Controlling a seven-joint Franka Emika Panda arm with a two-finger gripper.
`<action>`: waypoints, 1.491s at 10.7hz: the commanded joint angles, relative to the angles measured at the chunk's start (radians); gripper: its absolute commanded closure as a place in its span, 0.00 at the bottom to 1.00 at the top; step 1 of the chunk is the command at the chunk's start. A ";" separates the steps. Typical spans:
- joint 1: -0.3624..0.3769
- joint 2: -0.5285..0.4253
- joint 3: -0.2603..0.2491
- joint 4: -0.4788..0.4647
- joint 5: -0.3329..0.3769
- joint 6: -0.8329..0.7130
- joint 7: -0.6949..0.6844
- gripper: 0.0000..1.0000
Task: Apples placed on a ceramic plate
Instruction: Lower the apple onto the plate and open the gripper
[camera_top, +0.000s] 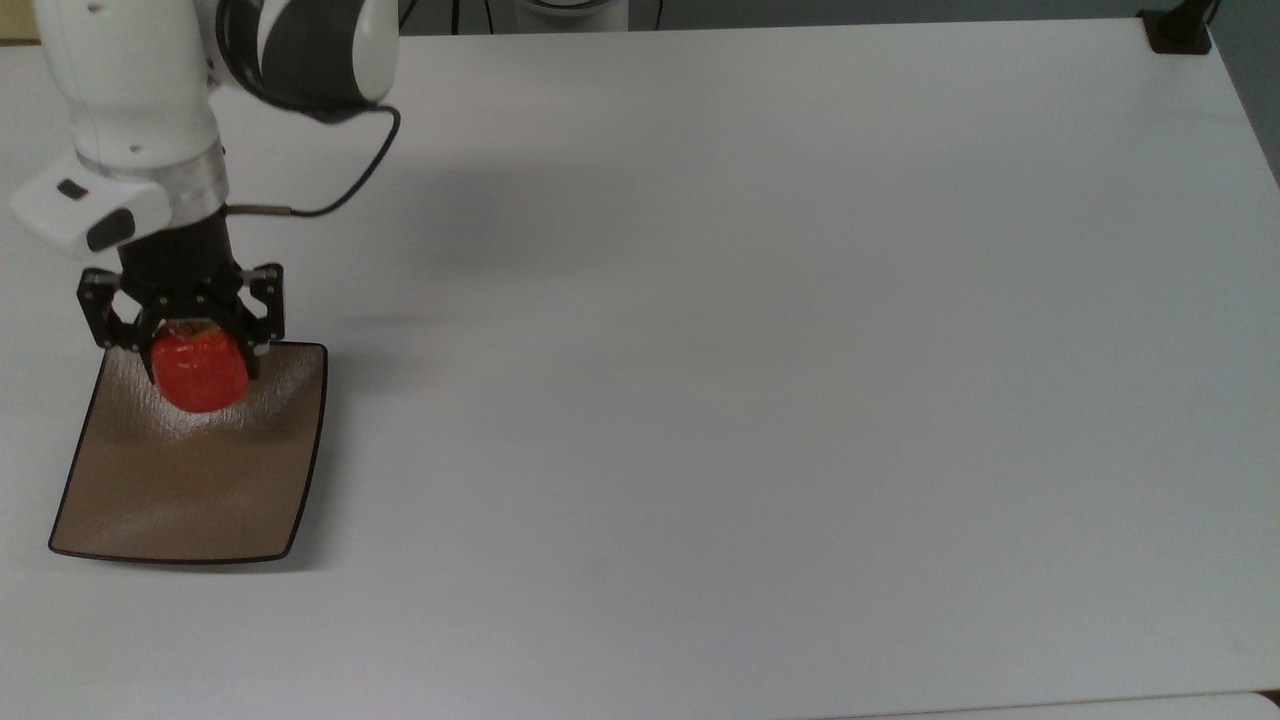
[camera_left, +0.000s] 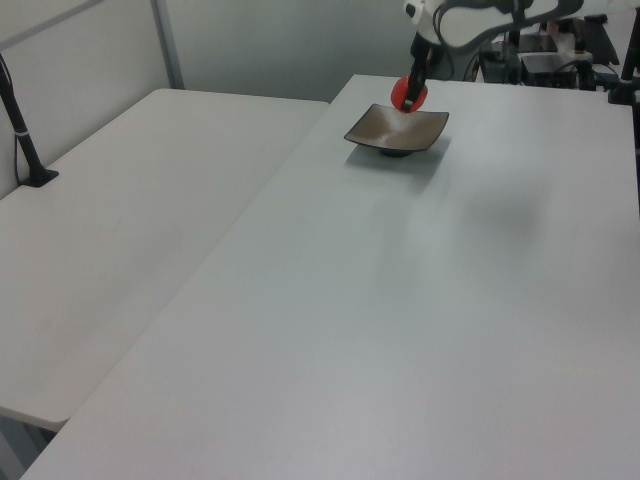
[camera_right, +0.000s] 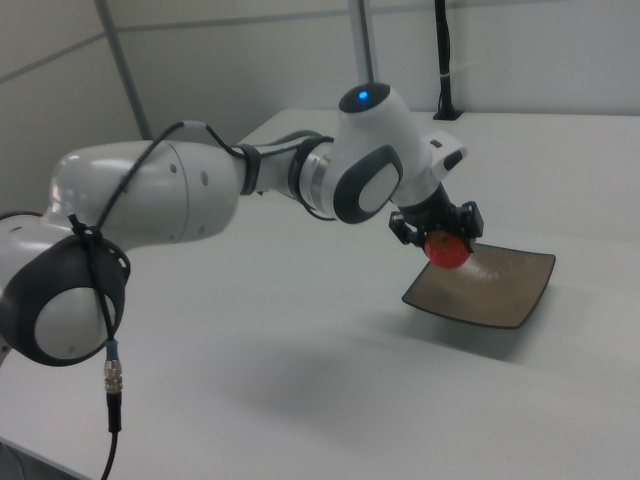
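A small red apple (camera_top: 200, 372) is held in my gripper (camera_top: 196, 362), whose black fingers are shut on its sides. It hangs over the far edge of the square tan-brown ceramic plate (camera_top: 190, 480), which lies at the top view's lower left. In the left view the apple (camera_left: 409, 95) sits above the far side of the plate (camera_left: 392, 130). The right view shows the apple (camera_right: 446, 250) just above the plate (camera_right: 490, 290), under the gripper (camera_right: 444, 240). The apple does not touch the plate.
The white arm (camera_right: 230, 190) reaches in from the top view's upper left, trailing a black cable (camera_top: 340, 190). A black post base (camera_top: 1178, 30) stands at the table's far right corner. A second white table (camera_left: 120, 210) adjoins in the left view.
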 joint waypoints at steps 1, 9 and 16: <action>0.002 0.093 -0.005 0.035 0.015 0.101 -0.019 0.93; -0.009 0.151 -0.006 0.025 0.011 0.209 0.042 0.21; -0.004 0.098 -0.006 -0.029 -0.009 0.239 0.042 0.00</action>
